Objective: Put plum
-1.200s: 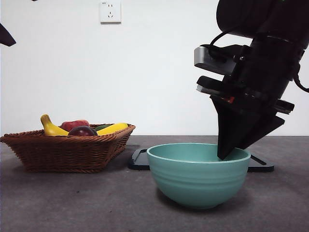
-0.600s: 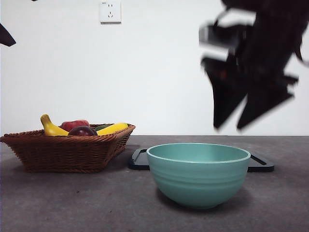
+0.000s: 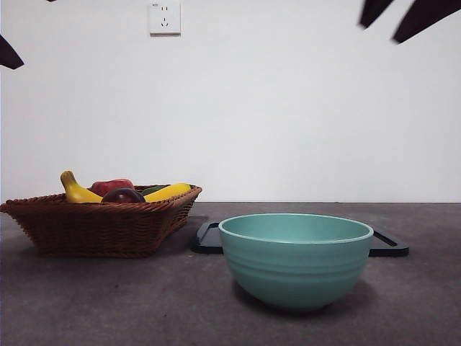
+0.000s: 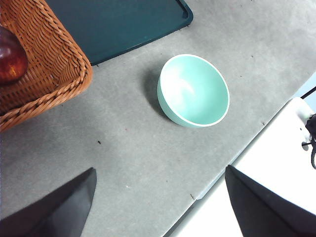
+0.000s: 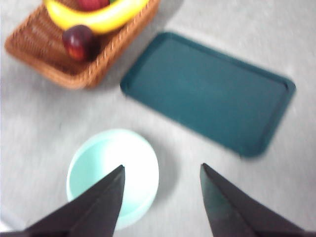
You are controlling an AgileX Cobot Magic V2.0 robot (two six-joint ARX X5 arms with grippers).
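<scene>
Right wrist view shows the right gripper point(image 5: 160, 197) high above the teal bowl point(image 5: 113, 175), jaws partly open, holding nothing; the left gripper point(image 4: 160, 207) hangs wide open and unladen; the plum point(image 5: 79, 42) lies at the wicker basket's point(image 5: 49, 61) corner nearest the dark tray point(image 5: 207, 91).

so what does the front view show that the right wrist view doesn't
Only the front view shows the wall socket. Only the right wrist view shows the dark tray whole from above, bare, and the right tool open and empty above the table. Both show the wicker basket with the plum and a banana in it, and the teal bowl, which the wrist view shows empty.
</scene>
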